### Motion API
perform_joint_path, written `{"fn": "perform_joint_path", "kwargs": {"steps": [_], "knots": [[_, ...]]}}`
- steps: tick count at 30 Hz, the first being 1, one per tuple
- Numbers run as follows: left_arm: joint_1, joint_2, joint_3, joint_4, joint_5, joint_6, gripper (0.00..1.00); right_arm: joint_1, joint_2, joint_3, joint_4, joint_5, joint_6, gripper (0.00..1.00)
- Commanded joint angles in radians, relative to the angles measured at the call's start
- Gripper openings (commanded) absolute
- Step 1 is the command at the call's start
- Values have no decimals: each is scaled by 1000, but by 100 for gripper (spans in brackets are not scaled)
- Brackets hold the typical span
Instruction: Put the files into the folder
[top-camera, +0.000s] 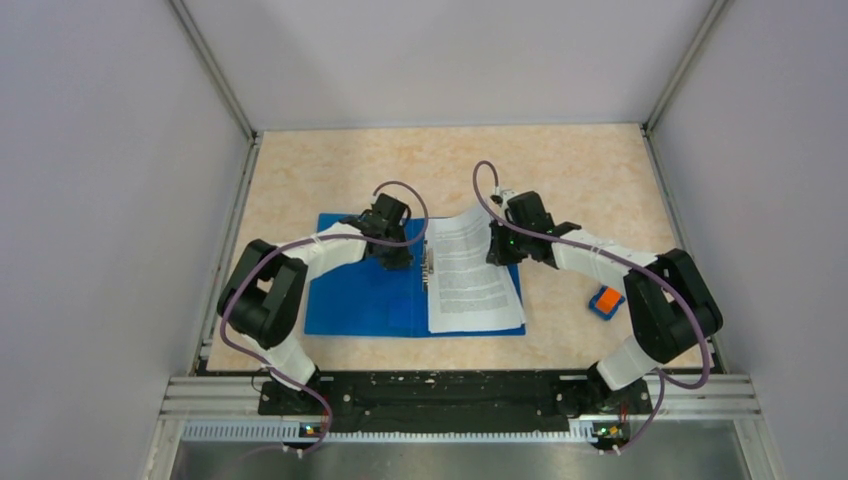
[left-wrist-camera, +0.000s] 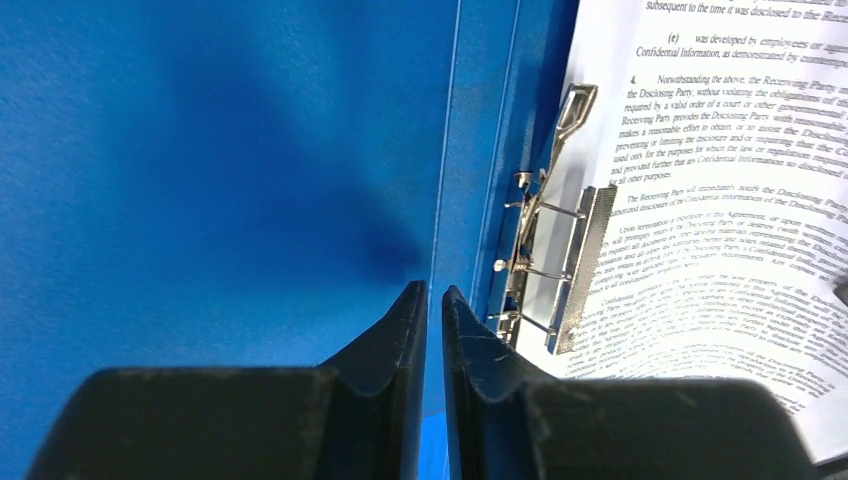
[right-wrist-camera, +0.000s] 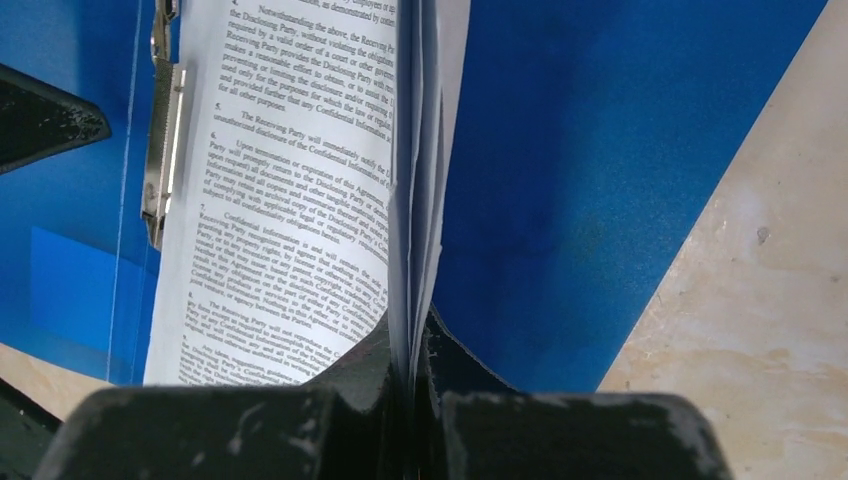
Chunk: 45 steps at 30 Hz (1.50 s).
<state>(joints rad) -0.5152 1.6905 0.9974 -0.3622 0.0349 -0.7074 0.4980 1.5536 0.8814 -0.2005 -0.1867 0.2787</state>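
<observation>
The blue folder (top-camera: 360, 300) lies open and flat on the table. The files (top-camera: 465, 280), white printed sheets, lie on its right half beside the metal clip (left-wrist-camera: 545, 250). My right gripper (top-camera: 497, 248) is shut on the far right edge of the files (right-wrist-camera: 290, 200) and lifts that edge, so the sheets curl up off the folder (right-wrist-camera: 600, 150). My left gripper (top-camera: 398, 258) hovers over the folder's left half (left-wrist-camera: 200, 180) by the spine, just left of the clip. Its jaws are shut to a thin gap with nothing between them (left-wrist-camera: 434, 293).
A small orange-and-blue object (top-camera: 606, 301) lies on the beige table to the right of the folder, near the right arm. Grey walls enclose the table on three sides. Bare table (right-wrist-camera: 770, 300) shows right of the folder's edge.
</observation>
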Motion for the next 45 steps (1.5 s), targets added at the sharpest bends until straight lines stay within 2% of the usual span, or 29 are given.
{"fn": "perform_joint_path", "kwargs": {"steps": [1,13,14,21,28,31,36,45], "knots": [[-19,-22,-15,49,6,-35,16,-14,16,-22,56,-15,66,0],[-49,-4,-39,70,4,-71,14,-46,5,-71,82,-15,122,0],[-52,-1,-40,71,4,-73,13,-49,6,-73,82,-12,125,2],[-63,10,-42,77,0,-87,12,-83,-23,-86,65,-5,132,32],[-72,22,-43,87,5,-101,12,-102,-33,-101,65,-19,148,49],[-73,24,-47,93,6,-106,11,-108,-35,-111,68,-19,158,60],[-82,25,-58,105,8,-120,11,-111,-41,-131,82,-26,184,67],[-141,39,-61,125,0,-159,10,-116,-50,-130,80,6,219,73]]}}
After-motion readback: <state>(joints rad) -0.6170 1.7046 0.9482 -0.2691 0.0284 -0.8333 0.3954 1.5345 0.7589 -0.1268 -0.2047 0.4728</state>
